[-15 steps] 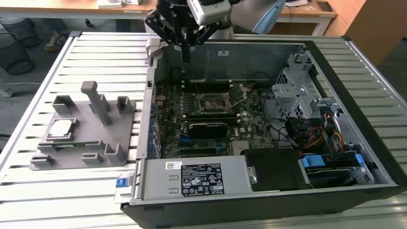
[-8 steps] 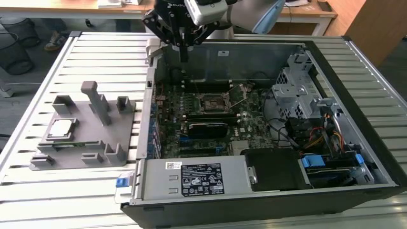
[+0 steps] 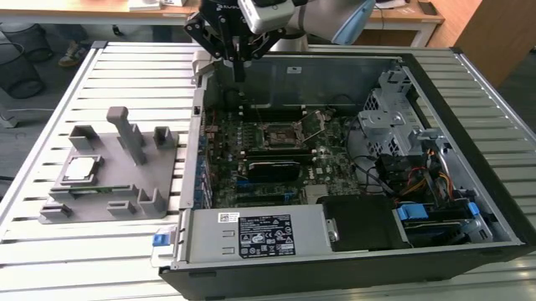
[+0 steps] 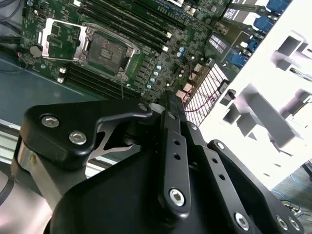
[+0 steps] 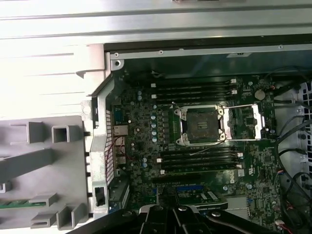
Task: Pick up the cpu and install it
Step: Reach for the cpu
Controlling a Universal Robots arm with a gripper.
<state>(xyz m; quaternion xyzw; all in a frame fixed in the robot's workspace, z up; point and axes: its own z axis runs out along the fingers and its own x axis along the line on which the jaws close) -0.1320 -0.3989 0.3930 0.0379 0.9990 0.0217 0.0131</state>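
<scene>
Nearest in the exterior view, the open computer case [image 3: 352, 271] lay on its side on the slatted counter [image 3: 50, 251], so the motherboard [image 3: 251, 157] faced up for work from above. To the exterior view's left, just beside the case, stood the grey plastic fixture [image 3: 113, 191]. The cpu [image 3: 81, 169] rested flat in a shallow seat on it, metal top up, probably kept there so it could be taken squarely from above. It was well apart from the arm.

Further in, the processor socket [image 5: 201, 125] sat bare with its retaining frame [image 5: 248, 124] swung aside, apparently ready to receive the chip.

Farthest, the pincer [image 3: 238, 76] hung over the case's far edge, its fingers [image 4: 168, 105] drawn together on nothing, pointing down.
</scene>
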